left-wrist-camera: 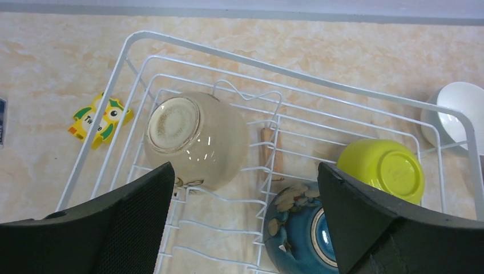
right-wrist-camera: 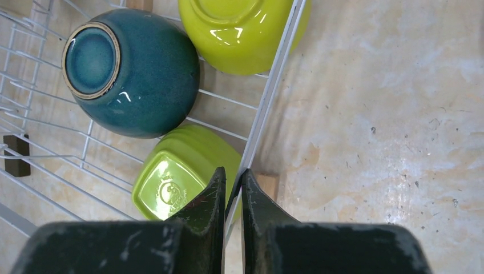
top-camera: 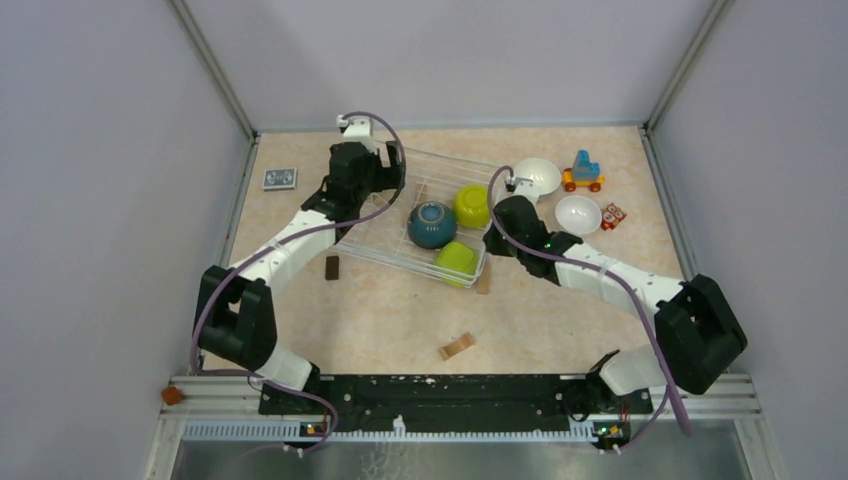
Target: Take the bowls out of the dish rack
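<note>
While the left gripper (left-wrist-camera: 245, 171) is hanging over the far-left part of the dish rack (left-wrist-camera: 297, 72) with its fingers (left-wrist-camera: 131, 228) spread wide and grasping nothing, the right gripper (right-wrist-camera: 231, 174) is clenching its fingers on the thin wire of the rack's right-hand rim (the wire is running straight into the slit between them). The dish rack is sitting askew on the table (top-camera: 400, 320), toward the middle of its far edge.

Four bowls are lying foot-up inside the rack. The beige bowl (left-wrist-camera: 194, 140) is resting in the far-left part, showing between the spread left fingers in the left wrist view. The dark teal bowl (right-wrist-camera: 134, 68) is occupying the middle. The round lime bowl (right-wrist-camera: 242, 31) is leaning against the right-hand rim just beside the teal one. The ribbed lime bowl (right-wrist-camera: 182, 171) is lying at the near-right corner, just beside the clenched right fingers.

Two bowls are standing mouth-up on the table outside the rack, toward the far-right corner. The far white bowl (top-camera: 537, 178) is sitting close to the rack's far-right corner, and the near white bowl (top-camera: 578, 213) is sitting a little to its right. A coloured toy vehicle (top-camera: 582, 173) is standing near both. A yellow owl tile (left-wrist-camera: 101, 120) is lying on the table beside the rack's left rim.
</note>
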Controlling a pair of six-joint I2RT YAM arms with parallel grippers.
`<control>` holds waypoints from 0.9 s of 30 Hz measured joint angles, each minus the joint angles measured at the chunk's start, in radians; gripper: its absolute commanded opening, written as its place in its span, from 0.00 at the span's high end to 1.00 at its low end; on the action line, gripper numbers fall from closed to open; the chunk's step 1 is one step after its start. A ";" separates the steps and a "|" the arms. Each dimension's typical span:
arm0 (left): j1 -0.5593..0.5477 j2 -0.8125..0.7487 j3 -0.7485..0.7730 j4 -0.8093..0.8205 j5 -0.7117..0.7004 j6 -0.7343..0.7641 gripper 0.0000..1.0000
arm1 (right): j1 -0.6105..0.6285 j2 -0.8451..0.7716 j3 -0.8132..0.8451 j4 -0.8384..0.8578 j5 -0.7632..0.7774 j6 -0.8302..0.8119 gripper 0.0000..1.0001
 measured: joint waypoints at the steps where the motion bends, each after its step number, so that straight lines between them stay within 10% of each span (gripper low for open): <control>1: 0.000 -0.012 -0.009 0.005 -0.006 -0.005 0.01 | 0.000 -0.002 0.000 -0.002 -0.005 -0.011 1.00; 16: -0.001 -0.097 -0.113 0.058 0.004 -0.002 0.01 | 0.000 -0.087 -0.071 0.016 -0.061 -0.165 0.72; 27: -0.002 0.020 0.042 -0.006 0.082 0.165 0.01 | -0.001 -0.117 -0.071 0.072 -0.074 -0.212 0.11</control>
